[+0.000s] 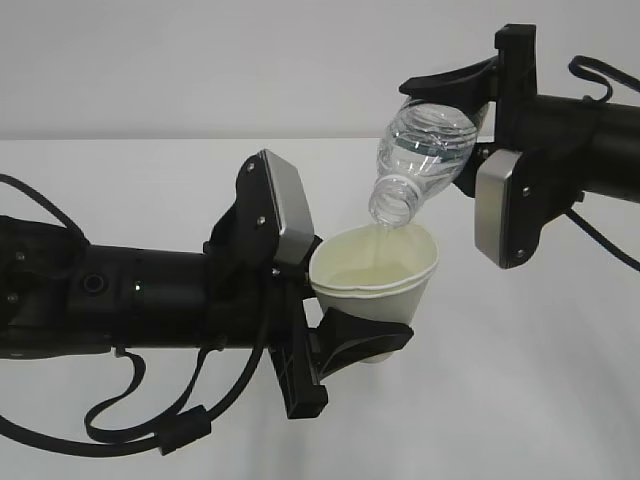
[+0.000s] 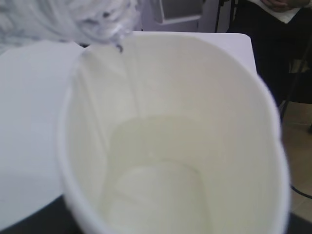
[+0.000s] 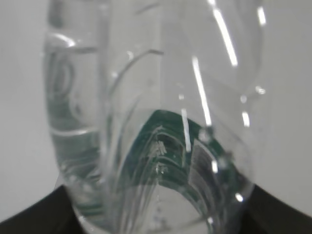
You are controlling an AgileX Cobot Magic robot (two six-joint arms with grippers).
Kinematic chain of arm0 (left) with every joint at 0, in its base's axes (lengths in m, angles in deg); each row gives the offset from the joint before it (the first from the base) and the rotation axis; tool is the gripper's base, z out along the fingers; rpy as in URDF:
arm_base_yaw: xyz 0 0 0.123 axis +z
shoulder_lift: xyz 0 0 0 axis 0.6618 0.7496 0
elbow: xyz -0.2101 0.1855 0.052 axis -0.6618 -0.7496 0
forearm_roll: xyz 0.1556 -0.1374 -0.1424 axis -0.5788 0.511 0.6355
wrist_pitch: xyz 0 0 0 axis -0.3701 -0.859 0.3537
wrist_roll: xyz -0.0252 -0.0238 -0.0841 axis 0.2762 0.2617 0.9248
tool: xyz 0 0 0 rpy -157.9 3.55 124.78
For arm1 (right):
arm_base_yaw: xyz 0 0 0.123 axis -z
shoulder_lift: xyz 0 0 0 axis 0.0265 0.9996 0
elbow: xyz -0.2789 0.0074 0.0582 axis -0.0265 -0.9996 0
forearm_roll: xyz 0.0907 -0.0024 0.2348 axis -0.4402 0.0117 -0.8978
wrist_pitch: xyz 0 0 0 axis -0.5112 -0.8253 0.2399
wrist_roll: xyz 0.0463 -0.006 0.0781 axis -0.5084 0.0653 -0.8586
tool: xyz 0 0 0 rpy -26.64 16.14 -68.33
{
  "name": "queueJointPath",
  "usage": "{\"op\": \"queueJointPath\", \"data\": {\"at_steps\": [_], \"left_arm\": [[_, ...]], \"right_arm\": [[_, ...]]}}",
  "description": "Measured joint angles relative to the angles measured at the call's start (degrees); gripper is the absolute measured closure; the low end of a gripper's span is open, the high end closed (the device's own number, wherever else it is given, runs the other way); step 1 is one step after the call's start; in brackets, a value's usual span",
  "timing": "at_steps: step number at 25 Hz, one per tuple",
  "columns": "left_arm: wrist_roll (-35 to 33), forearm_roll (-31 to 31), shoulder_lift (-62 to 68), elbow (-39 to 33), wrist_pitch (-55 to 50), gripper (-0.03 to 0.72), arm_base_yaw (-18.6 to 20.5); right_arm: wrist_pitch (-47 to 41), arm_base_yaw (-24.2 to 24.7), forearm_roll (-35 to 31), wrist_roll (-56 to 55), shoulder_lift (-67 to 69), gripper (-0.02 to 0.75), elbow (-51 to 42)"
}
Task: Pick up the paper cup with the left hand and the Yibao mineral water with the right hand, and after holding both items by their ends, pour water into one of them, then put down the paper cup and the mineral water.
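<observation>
Exterior view: left hand (image 1: pixel 340 335) clamped on the lower end of the paper cup (image 1: pixel 378 285), held upright above the table (image 1: pixel 560 400) to catch water; right hand (image 1: pixel 480 115) gripping the base end of the Yibao mineral water (image 1: pixel 422 160), tilted mouth-down over the cup rim — pouring.

Left wrist view: pale cup interior, water pooled at bottom.

Right wrist view: bottle base filling the frame — held between the fingers.

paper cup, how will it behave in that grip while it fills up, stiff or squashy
The paper cup is probably squashy: its rim looks oval in the left wrist view, so the left end effector may be deforming it. Water pooling inside adds weight. Held under the bottle, it could slop if jolted.
</observation>
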Motion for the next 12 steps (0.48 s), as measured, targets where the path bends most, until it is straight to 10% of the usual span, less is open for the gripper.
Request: {"op": "queueJointPath", "data": {"at_steps": [12], "left_arm": [[0.0,0.0,0.0,0.0,0.0,0.305,0.0]], "right_arm": [[0.0,0.0,0.0,0.8,0.0,0.291,0.0]]}}
